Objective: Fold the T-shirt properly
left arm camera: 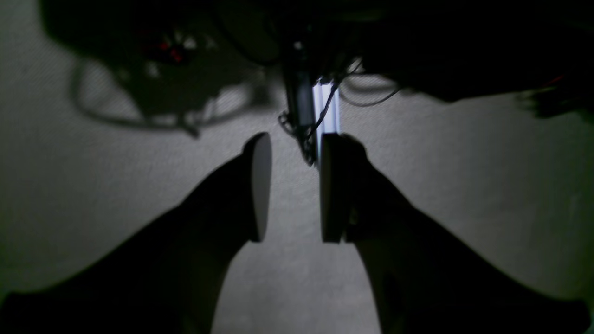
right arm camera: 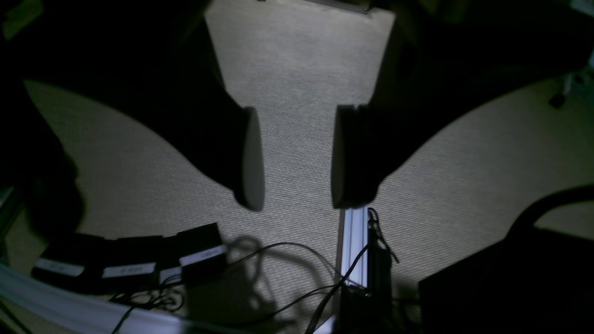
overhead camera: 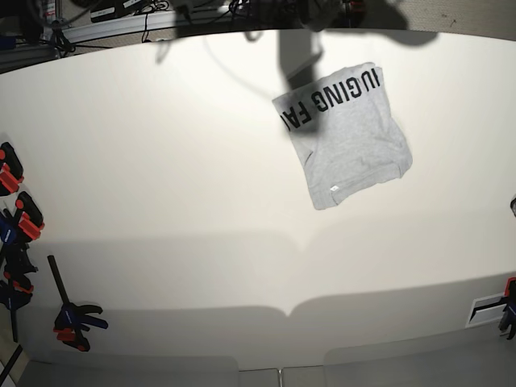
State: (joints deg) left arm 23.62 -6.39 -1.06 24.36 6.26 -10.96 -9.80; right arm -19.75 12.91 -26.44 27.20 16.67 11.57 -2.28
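Observation:
The T-shirt (overhead camera: 348,141) lies folded into a tilted, roughly rectangular bundle on the white table (overhead camera: 177,185) at the back right in the base view. It is light grey, with black block lettering along its far edge. Neither wrist view shows it. In the left wrist view my left gripper (left arm camera: 293,153) stands open over bare beige surface, nothing between its fingers (left arm camera: 260,185). In the right wrist view my right gripper (right arm camera: 297,199) is open too, its pads (right arm camera: 253,157) apart and empty. Neither gripper can be made out in the base view.
Red-and-blue clamps (overhead camera: 18,214) and another clamp (overhead camera: 74,318) sit along the table's left edge. An aluminium rail (right arm camera: 355,246) with loose cables runs near both grippers. Labelled black boxes (right arm camera: 130,266) lie beside the right gripper. Dark equipment crowds the table's far edge.

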